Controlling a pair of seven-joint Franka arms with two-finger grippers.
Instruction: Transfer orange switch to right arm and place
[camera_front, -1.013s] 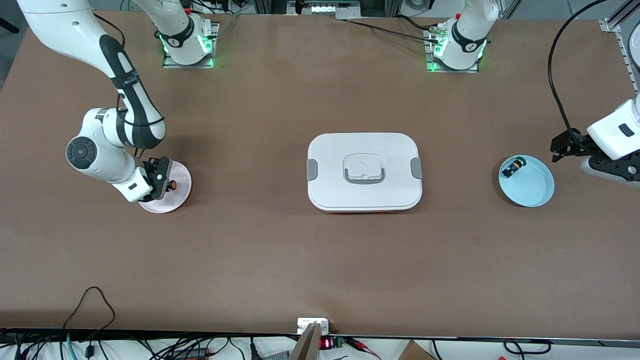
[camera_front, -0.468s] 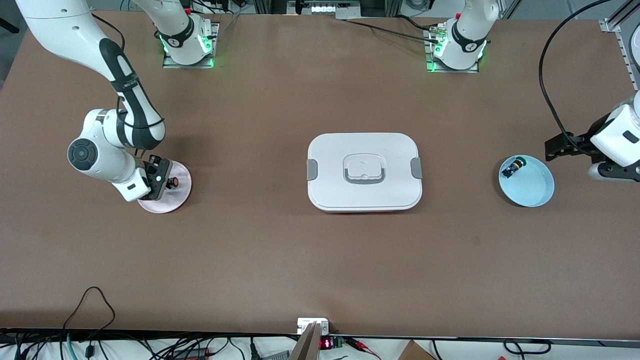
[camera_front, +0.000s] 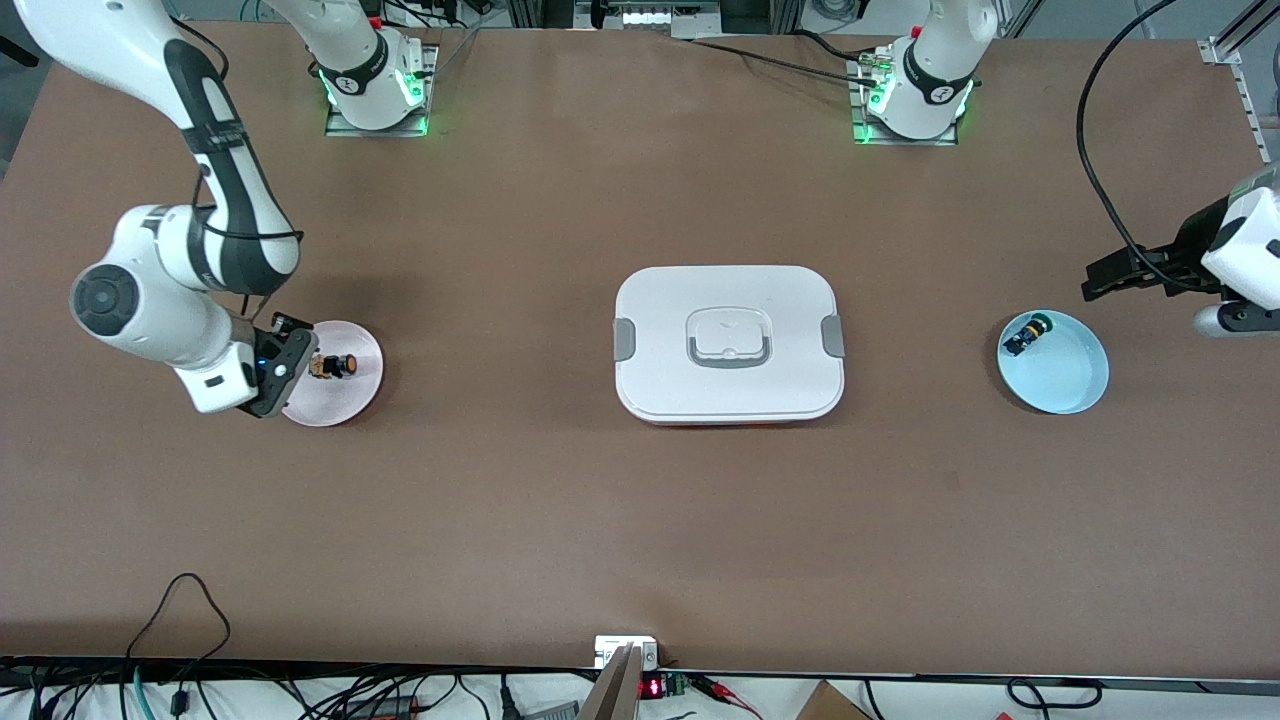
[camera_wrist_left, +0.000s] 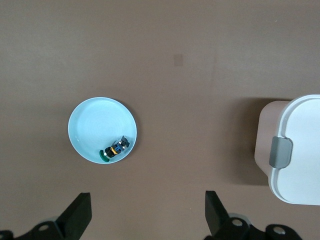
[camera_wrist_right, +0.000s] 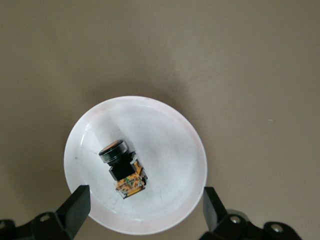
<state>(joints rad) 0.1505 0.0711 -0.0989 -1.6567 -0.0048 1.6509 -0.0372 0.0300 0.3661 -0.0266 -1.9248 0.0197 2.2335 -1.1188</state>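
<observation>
The orange switch (camera_front: 336, 365) lies on its side on the pink plate (camera_front: 356, 396) at the right arm's end of the table. Nothing holds it. In the right wrist view the orange switch (camera_wrist_right: 122, 168) shows its round cap, black body and tan terminal end, resting on the plate (camera_wrist_right: 170, 145). My right gripper (camera_front: 297, 363) hangs open well above the plate's edge, and the right gripper (camera_wrist_right: 145, 212) fingers stand wide apart with nothing between them. My left gripper (camera_front: 1102, 277) waits open over bare table beside the blue plate (camera_front: 1072, 382). The left gripper (camera_wrist_left: 147, 217) is empty.
A white lidded container (camera_front: 728, 345) sits mid-table, its corner seen as the container (camera_wrist_left: 300, 150) in the left wrist view. The blue plate (camera_wrist_left: 92, 122) holds a small green-capped switch (camera_wrist_left: 115, 149). Cables run along the table edge nearest the front camera.
My right gripper went from shut to open, left the orange switch lying on the pink plate, and drew back off it. The left gripper shifted slightly away from the blue plate.
</observation>
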